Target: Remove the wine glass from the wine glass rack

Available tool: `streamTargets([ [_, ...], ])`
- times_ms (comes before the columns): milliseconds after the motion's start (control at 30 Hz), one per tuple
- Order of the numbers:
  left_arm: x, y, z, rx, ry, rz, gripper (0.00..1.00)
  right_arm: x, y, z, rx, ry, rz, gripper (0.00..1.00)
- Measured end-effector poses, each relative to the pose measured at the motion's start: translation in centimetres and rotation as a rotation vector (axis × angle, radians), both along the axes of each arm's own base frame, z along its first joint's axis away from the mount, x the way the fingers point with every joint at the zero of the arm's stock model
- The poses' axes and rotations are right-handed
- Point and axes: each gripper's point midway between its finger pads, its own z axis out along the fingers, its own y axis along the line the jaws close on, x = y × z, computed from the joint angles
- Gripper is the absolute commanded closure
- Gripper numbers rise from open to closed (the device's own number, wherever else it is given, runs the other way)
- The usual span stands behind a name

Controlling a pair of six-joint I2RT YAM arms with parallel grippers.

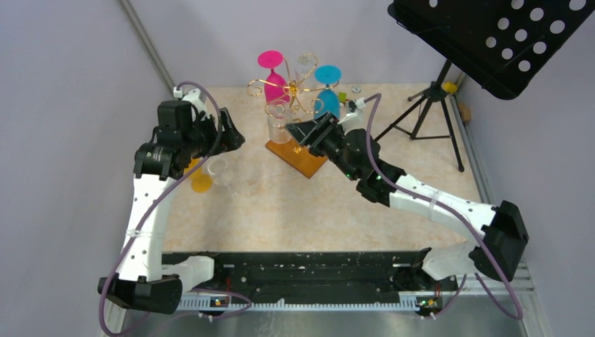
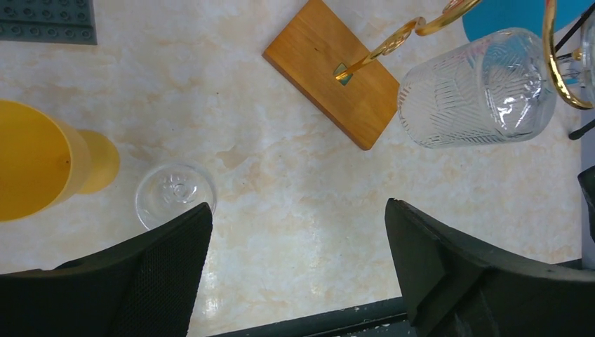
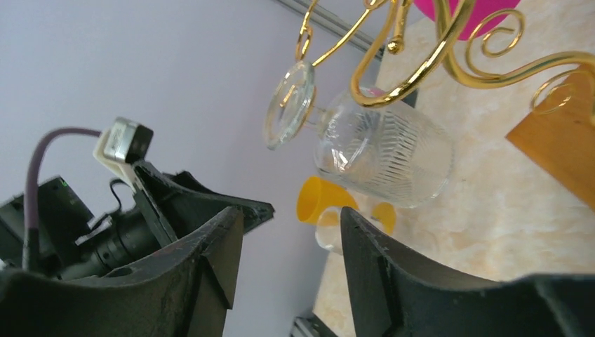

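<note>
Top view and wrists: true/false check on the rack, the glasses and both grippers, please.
1. A clear ribbed glass hangs on the wine glass rack. True.
2. The left gripper holds the yellow glass. False: the gripper is open and empty, and the yellow glass rests on the table.
3. A pink glass and a blue glass hang on the rack. True.
4. The right gripper is shut on the clear glass. False: it is open, and the glass is ahead of its fingers, not between them.
5. In the top view the music stand is left of the rack. False: it is on the right.
</note>
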Motion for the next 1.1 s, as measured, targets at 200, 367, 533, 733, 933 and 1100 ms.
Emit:
streamTargets([
  [200, -0.6, -0.7, 1.5, -0.055, -0.079, -0.014, 0.05, 0.6, 2.0, 2.3, 0.13, 0.048, -0.056, 0.63],
  [367, -1.7, -1.0, 2.5, -0.092, -0.137, -0.018, 0.04, 0.7, 2.2, 3.0, 0.191, 0.083, -0.121, 0.57],
  [533, -2.0, -1.0, 3.5, -0.109, -0.188, -0.011, 0.05, 1.8, 2.2, 2.8, 0.224, 0.12, -0.181, 0.57],
  [733, -2.0, -1.2, 3.7, -0.133, -0.212, -0.007, 0.04, 2.5, 2.2, 1.8, 0.209, 0.147, -0.226, 0.61],
  [933, -1.9, -1.4, 3.0, -0.146, -0.214, -0.018, 0.04, 2.9, 2.0, 2.3, 0.215, 0.141, -0.25, 0.61],
  [1100, -2.0, -1.4, 2.6, -0.143, -0.207, -0.017, 0.04, 3.6, 2.8, 2.1, 0.205, 0.14, -0.258, 0.62],
])
